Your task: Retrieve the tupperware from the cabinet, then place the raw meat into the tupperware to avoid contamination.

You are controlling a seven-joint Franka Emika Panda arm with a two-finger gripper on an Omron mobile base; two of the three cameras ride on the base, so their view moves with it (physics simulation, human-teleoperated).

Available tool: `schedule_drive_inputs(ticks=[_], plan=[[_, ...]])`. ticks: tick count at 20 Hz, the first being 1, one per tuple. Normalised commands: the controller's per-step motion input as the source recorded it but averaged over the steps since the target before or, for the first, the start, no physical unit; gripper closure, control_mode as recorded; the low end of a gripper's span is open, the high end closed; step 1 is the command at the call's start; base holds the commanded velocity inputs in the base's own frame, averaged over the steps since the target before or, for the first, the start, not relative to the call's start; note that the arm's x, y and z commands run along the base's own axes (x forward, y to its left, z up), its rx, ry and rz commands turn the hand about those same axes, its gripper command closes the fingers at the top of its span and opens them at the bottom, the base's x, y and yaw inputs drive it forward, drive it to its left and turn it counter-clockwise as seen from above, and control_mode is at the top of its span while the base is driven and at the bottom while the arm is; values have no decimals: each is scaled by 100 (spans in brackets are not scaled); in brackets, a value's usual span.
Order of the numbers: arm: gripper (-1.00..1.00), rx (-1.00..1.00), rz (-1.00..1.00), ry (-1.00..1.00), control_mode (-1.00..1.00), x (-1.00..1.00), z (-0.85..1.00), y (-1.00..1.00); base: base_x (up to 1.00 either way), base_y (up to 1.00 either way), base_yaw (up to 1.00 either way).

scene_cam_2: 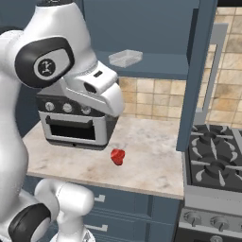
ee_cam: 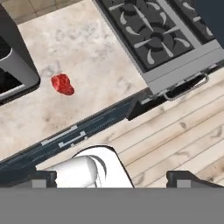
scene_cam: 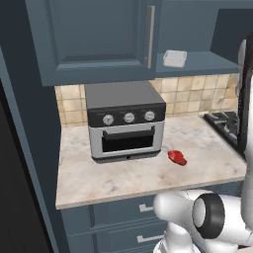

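The cabinet [scene_cam: 94, 34] hangs above the counter, its left door shut and its right door [scene_cam_2: 196, 71] swung open. On its bare lower shelf rests the pale tupperware [scene_cam: 174, 58] [scene_cam_2: 125, 58]. The raw meat [scene_cam: 177, 157] [scene_cam_2: 117, 156] [ee_cam: 62, 84], a small glossy red lump, lies on the marble counter just right of the toaster oven. My gripper [ee_cam: 111, 178] is open with nothing between its fingertips [ee_cam: 43, 177]. It is held high and looks down on the counter's front edge, with the meat up and to the left in the hand view.
A grey toaster oven [scene_cam: 126, 121] stands on the counter [scene_cam: 128, 180] under the cabinet. A black gas stove [scene_cam_2: 215, 160] [ee_cam: 153, 30] adjoins the counter on the right. Blue drawers [scene_cam: 123, 212] run below the counter, and wooden floor [ee_cam: 183, 131] lies in front.
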Motion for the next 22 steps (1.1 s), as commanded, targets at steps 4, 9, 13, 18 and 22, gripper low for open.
schedule_drive_inputs(ticks=[4,9,13,18,22], plan=[[-100,-3,-8,-46,-100,-2,-12,65,0,0,0],[-100,-10,0,-45,-100,13,17,61,0,0,0],[-100,-5,3,-41,-100,28,44,66,0,0,0],[-100,-1,9,-25,-100,32,72,53,0,0,0],[-100,-6,10,-12,-100,34,54,45,0,0,0]])
